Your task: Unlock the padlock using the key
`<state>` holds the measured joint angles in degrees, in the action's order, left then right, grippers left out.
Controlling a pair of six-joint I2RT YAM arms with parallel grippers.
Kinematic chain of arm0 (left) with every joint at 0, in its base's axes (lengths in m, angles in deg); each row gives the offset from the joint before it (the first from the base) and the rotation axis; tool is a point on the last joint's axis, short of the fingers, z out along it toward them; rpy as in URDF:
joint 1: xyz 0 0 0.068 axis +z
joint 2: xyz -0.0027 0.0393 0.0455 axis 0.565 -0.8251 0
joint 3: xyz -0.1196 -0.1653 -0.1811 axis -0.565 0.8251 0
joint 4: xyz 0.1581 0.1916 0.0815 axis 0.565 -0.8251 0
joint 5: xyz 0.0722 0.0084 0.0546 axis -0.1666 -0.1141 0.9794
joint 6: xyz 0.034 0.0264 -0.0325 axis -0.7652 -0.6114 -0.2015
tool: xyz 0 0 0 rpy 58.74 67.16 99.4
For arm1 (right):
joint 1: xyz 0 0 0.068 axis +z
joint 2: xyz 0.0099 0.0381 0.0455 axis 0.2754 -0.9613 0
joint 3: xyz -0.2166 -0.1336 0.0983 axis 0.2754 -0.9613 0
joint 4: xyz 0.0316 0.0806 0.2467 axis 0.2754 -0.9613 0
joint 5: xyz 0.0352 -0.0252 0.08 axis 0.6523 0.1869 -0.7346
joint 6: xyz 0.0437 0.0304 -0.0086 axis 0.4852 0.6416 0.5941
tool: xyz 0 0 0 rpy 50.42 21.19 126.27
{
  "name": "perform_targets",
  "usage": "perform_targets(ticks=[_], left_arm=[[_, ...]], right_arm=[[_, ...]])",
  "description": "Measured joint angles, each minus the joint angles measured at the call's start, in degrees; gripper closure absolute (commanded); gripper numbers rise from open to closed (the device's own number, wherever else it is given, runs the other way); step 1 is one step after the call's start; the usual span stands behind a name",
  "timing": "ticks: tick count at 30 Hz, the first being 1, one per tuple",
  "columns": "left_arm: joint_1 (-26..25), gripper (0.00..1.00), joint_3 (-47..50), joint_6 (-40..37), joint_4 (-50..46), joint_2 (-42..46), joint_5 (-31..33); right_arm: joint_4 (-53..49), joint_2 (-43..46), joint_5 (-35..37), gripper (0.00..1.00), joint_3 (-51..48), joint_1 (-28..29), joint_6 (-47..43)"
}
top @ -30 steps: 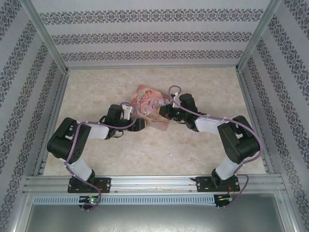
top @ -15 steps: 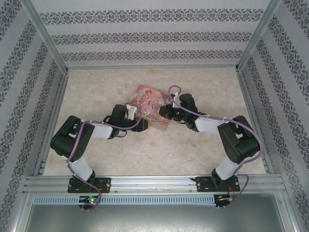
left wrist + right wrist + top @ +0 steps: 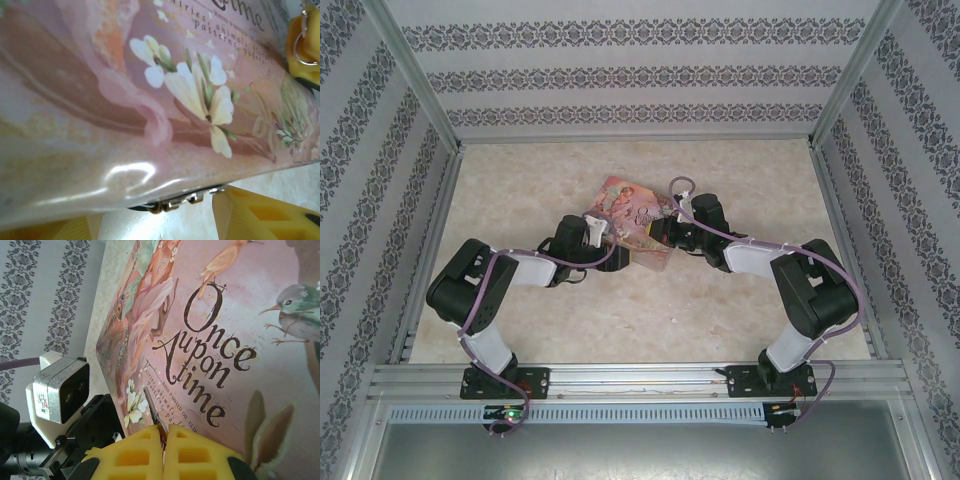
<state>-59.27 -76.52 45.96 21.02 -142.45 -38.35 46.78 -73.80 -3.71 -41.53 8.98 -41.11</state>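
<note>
The thin dark key [image 3: 152,405] sticks out from between the yellow fingers of my right gripper [image 3: 164,432], which is shut on it. Its tip hangs just over the lid of the pink illustrated box [image 3: 220,340]. From above, the right gripper [image 3: 658,232] sits at the box's [image 3: 632,218] right side and my left gripper [image 3: 617,258] at its near left edge. The left gripper [image 3: 155,217] is open, one yellow finger [image 3: 260,215] on each side of a small metal fitting [image 3: 176,202] under the box's edge. The padlock is hidden.
The box lies mid-table on a pale marbled surface [image 3: 520,190] inside a metal frame with patterned walls. The left wrist's camera housing [image 3: 60,390] is close beside the box. A silvery ring [image 3: 301,47] hangs by the right gripper's yellow finger [image 3: 305,62].
My left arm has slid right, closer against the box's near edge, and its jaws have narrowed. The right arm and key have stayed put.
</note>
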Motion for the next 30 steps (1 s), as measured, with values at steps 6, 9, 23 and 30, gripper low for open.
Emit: perform_targets(ticks=[6,9,23,30], left_arm=[[-1.0,0.48,-0.2,1.2,0.9,-1.7,1.8],[-1.0,0.49,-0.2,2.0,1.7,-2.3,2.0],[-1.4,0.51,0.2,1.9,3.2,-2.4,5.0],[-1.4,0.58,0.3,1.6,3.3,-2.4,5.7]], right_arm=[[0.0,0.0,0.0,1.00,0.0,0.0,0.0],[0.0,0.0,0.0,1.00,0.0,0.0,0.0],[0.0,-0.3,0.3,1.00,0.4,0.0,0.0],[0.0,-0.3,0.3,1.00,0.4,0.0,0.0]])
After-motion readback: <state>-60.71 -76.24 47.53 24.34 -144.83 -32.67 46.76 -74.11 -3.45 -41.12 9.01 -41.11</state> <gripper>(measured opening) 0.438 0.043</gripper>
